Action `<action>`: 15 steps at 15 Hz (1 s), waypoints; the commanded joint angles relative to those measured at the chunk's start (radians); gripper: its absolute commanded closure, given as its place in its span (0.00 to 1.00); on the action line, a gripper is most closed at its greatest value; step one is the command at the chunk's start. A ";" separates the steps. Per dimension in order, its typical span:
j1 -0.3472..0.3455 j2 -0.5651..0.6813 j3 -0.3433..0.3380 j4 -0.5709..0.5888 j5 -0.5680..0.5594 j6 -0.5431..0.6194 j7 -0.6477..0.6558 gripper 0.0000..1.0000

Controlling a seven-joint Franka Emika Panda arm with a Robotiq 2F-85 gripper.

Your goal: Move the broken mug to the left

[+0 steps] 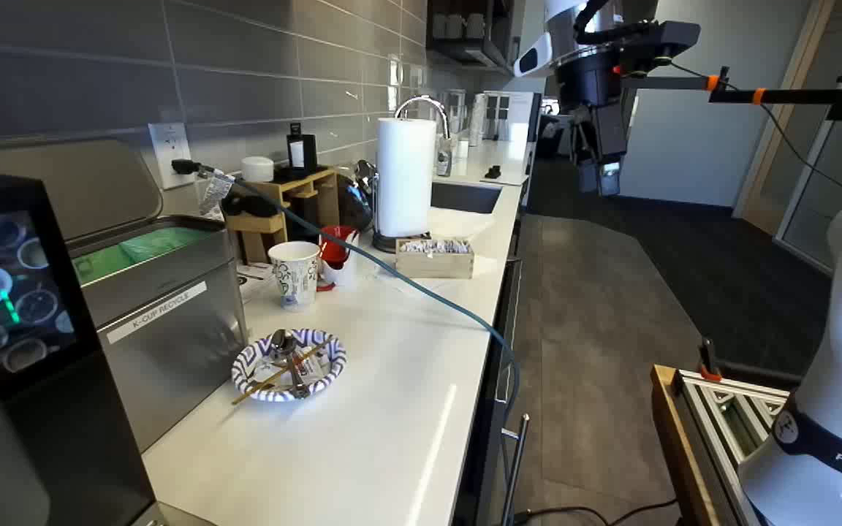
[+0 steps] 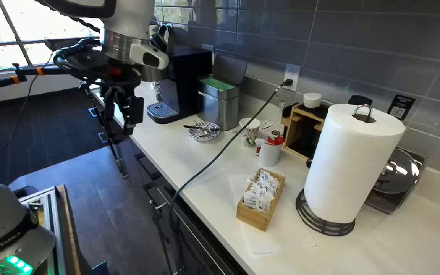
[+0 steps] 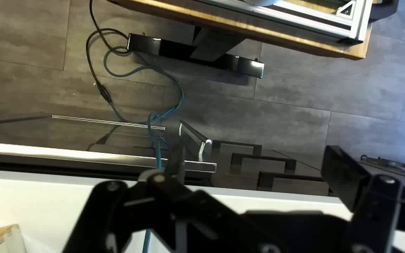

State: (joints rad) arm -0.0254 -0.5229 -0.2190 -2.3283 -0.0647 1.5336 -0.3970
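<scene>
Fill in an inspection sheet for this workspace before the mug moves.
Surface: white counter, pale sheet under the packet box.
Job's things: red-and-white mug beside the paper cup; any breakage too small to judge.
Clutter: patterned dish holding cutlery; paper towel roll, upright.
Gripper: open, nothing seen in its grip.
Cables: blue-green cable runs from the wall outlet across the counter and over its edge.
Surroundings: steel bin, lid up; coffee machine; tiled wall.

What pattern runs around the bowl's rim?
Blue-and-white zigzags on the bowl's rim, clearest in an exterior view.

red mug partly behind cable
</scene>
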 commanded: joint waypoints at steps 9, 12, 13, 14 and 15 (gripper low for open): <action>-0.013 0.031 -0.006 0.031 0.056 0.010 0.024 0.00; -0.032 0.107 -0.011 0.119 0.078 0.092 0.079 0.00; -0.042 0.130 -0.009 0.145 0.075 0.124 0.103 0.00; -0.053 0.174 -0.013 0.190 0.070 0.165 0.120 0.00; -0.062 0.205 -0.014 0.219 0.066 0.200 0.137 0.00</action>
State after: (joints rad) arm -0.0587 -0.4373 -0.2276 -2.2201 -0.0143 1.6702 -0.3055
